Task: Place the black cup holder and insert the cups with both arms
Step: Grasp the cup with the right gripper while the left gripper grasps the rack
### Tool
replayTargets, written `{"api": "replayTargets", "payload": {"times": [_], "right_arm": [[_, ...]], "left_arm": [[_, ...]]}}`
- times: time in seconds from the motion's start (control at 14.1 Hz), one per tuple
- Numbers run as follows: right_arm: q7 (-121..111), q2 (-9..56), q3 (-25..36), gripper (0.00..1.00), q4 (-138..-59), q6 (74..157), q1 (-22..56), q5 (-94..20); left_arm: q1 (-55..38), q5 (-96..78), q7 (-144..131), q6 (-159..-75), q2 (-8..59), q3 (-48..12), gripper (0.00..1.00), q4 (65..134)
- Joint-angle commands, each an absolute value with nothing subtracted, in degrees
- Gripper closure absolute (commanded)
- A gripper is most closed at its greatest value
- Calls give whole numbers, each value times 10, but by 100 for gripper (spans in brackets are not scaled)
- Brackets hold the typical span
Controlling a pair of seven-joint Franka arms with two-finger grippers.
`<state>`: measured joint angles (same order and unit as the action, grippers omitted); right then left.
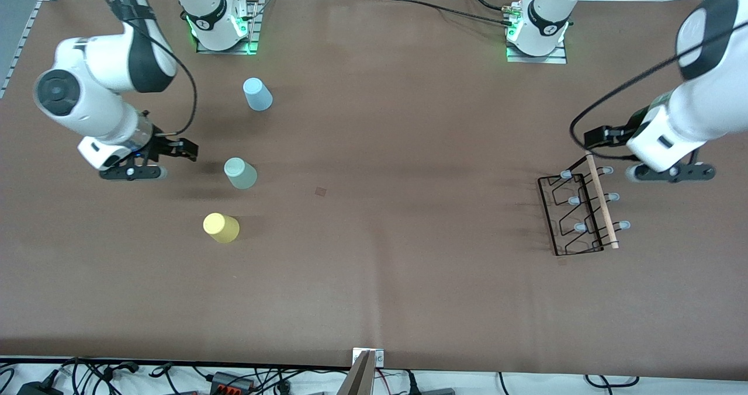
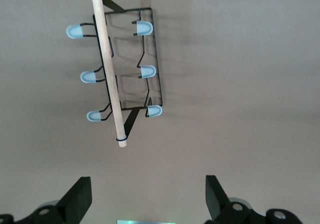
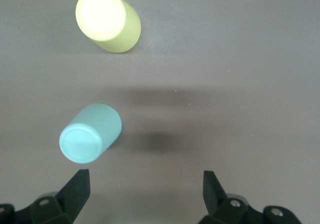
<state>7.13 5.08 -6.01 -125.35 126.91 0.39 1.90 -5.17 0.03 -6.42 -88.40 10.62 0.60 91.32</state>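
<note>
The brown table [image 1: 374, 278] carried everything, with the two arms at its ends. The left arm hung near its own end, the left gripper [image 1: 669, 173] over bare table just beside the black cup holder [image 1: 578, 214], toward the bases from it; its jaws stood spread wide and held nothing, as the left wrist view showed [image 2: 147, 196]. The right gripper [image 1: 131, 172] hovered over the table at the right arm's end, beside the mint green cup [image 1: 240, 173], jaws likewise spread and empty [image 3: 145, 194].

The holder stood toward the left arm's end, its wooden rod [image 1: 602, 202] along the top and six pale-tipped prongs [image 1: 574, 200] sticking out. The rack looked thin and light, so a grasp on the rod off its middle would likely tip it, and a gripper coming down askew could catch a prong and drag the whole frame.

The three cups sat upside down and well apart: the light blue cup [image 1: 257, 94] nearest the bases, the mint one between, the yellow cup [image 1: 221, 227] nearest the camera. Their smooth tapered walls could slip out of a pinch, and a finger grazing one could topple it and send it rolling away.
</note>
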Motion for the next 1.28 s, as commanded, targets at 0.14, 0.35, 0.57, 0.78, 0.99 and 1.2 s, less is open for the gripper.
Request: {"api": "replayTargets", "payload": {"times": [0.14, 0.35, 0.57, 0.78, 0.99, 1.2], "right_arm": [[127, 68, -60, 0, -1295, 1354, 43, 12], [154, 97, -60, 0, -1294, 1393, 62, 12], [168, 119, -59, 0, -1294, 1412, 73, 12], [169, 135, -60, 0, -1295, 1434, 76, 12], [169, 152, -60, 0, -1299, 1450, 82, 12], [169, 155, -60, 0, -1323, 1478, 87, 13]], "left_arm": [[-47, -9, -55, -864, 143, 14, 0, 876], [-24, -1, -7, -909, 191, 16, 0, 822], [-4, 7, 0, -1029, 196, 16, 3, 891], [-2, 11, -1, -1134, 198, 17, 15, 966], [15, 20, 0, -1230, 201, 16, 27, 1036], [25, 20, -8, -1232, 200, 15, 51, 1057]]}}
